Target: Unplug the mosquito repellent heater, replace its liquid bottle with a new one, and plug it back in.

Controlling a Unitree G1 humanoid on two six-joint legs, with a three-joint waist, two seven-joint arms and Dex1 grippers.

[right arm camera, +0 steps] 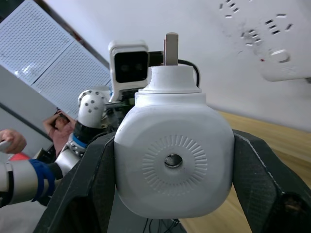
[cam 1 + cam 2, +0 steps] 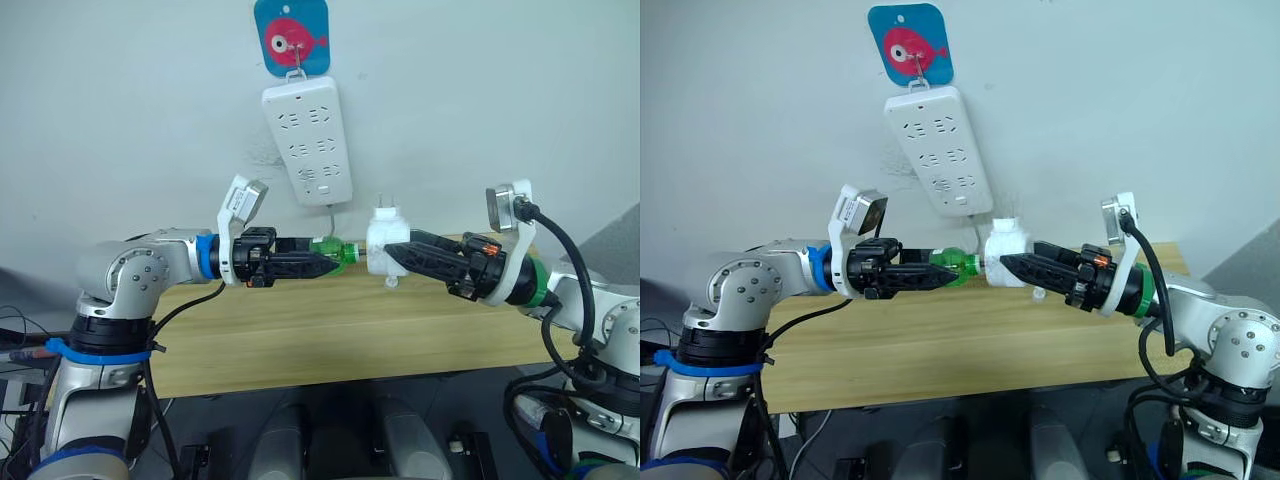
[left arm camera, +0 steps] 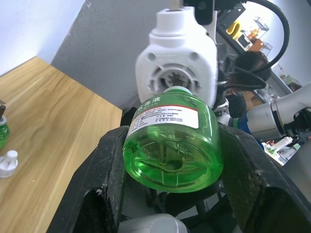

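The mosquito repellent heater [image 2: 384,243], white and rounded, hangs above the wooden table [image 2: 330,330] with its two prongs pointing up. My right gripper [image 2: 393,258] is shut on it, and the right wrist view shows its vented face [image 1: 172,162] between the fingers. My left gripper [image 2: 326,259] is shut on a green liquid bottle [image 2: 338,251] lying sideways. In the left wrist view the bottle [image 3: 172,143] has its neck at the heater's round opening [image 3: 176,60]. The two grippers face each other, tip to tip.
A long white power strip [image 2: 308,140] hangs on the wall from a hook with a blue fish tag [image 2: 291,35], above and left of the heater. Another green bottle [image 3: 2,133] and a small white cap [image 3: 8,162] lie on the table. A person's hand [image 1: 10,141] shows behind.
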